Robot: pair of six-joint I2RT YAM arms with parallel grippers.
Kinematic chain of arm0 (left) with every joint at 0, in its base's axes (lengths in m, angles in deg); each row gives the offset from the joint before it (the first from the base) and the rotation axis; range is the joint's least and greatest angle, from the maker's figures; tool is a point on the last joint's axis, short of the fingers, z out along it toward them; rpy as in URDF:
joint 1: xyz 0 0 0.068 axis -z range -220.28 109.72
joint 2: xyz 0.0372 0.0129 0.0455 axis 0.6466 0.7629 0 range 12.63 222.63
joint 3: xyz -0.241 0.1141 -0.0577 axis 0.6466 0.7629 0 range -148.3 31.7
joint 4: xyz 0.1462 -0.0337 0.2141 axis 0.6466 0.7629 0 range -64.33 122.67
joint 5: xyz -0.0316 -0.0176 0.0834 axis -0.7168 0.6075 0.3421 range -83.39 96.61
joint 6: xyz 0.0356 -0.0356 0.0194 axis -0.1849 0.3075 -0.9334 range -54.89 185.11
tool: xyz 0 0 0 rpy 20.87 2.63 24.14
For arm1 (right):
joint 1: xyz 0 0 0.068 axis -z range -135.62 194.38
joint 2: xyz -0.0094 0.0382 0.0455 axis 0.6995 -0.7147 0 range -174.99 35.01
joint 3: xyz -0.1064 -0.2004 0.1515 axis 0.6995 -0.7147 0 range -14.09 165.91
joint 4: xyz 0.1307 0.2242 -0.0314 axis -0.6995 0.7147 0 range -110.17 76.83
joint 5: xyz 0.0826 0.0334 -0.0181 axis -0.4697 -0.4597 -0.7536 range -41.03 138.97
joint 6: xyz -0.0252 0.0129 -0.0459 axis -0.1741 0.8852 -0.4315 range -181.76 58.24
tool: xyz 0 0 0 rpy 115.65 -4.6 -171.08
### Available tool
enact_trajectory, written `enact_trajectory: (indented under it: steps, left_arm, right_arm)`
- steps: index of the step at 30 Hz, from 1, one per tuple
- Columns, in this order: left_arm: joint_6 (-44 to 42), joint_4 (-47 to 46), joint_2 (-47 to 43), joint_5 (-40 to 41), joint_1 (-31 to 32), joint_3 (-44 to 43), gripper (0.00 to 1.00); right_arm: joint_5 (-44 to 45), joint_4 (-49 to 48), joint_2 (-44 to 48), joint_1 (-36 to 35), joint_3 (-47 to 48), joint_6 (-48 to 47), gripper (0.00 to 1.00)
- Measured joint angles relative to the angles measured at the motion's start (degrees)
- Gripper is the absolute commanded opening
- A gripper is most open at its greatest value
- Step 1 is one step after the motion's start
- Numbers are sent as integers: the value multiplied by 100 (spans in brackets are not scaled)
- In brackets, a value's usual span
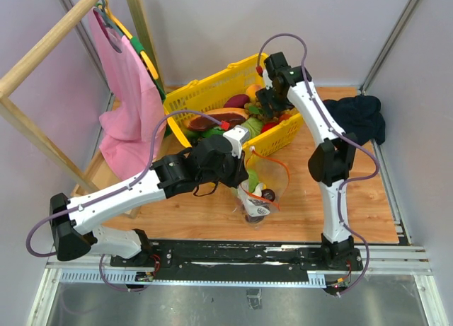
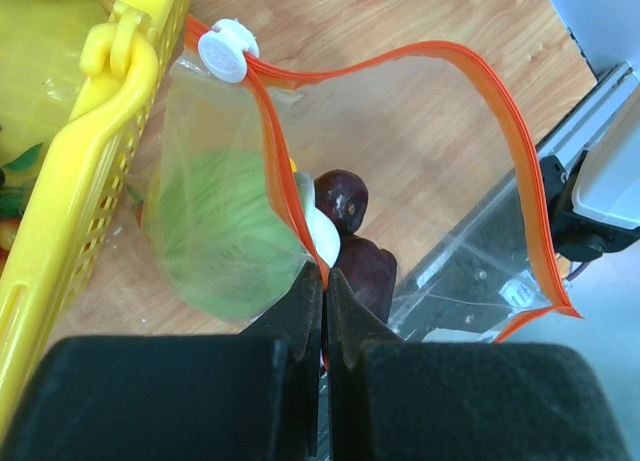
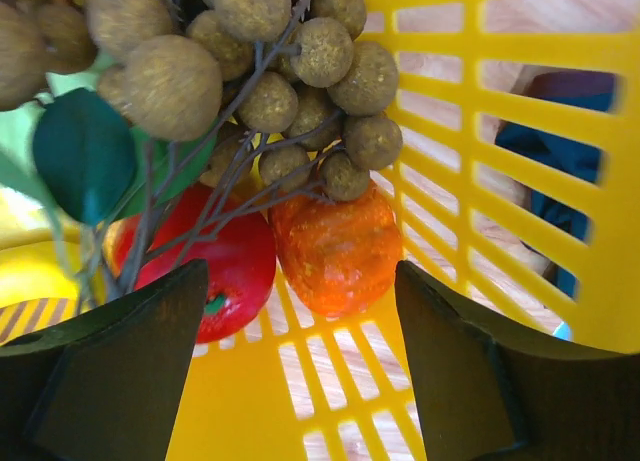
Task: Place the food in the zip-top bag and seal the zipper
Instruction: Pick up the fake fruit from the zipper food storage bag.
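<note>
Step in hand: filling. I judge the task partly done, with sealing not yet started.

The zip-top bag (image 2: 420, 171) stands just beside the yellow basket (image 1: 212, 85), against its near wall, with its mouth wide open. The zipper (image 2: 505, 131) runs as an open loop, and its white slider (image 2: 223, 49) is parked at the end nearest the basket's rim. Dark purple pieces (image 2: 345, 206) lie in the bag. A green cabbage (image 2: 215, 231) shows through the film on the basket side; I take it to be inside.

The left gripper (image 2: 325, 286) is closed tight on the bag's rim at the zipper strip and holds the mouth up beside the basket.

The right gripper (image 3: 300, 291) is down inside the basket with its jaws spread wide. It grips nothing and I see no contact. A red piece (image 3: 235, 271) and an orange piece (image 3: 335, 246) lie on the basket floor between the fingers, under a cluster of brown berries (image 3: 250, 81) on twigs.

Next move, in my judgement: lower and close on one piece, likely the orange one. Keep clear of the twigs, which could snag or come up with it. Then carry the piece over the basket's near wall to the bag's mouth.
</note>
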Motion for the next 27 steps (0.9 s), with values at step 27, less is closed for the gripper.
enact_trajectory:
  steps: [27]
  left_arm:
    - [20, 0, 83, -28, -4, 0, 0]
  right_arm:
    - [-111, 509, -1047, 140, -96, -273, 58]
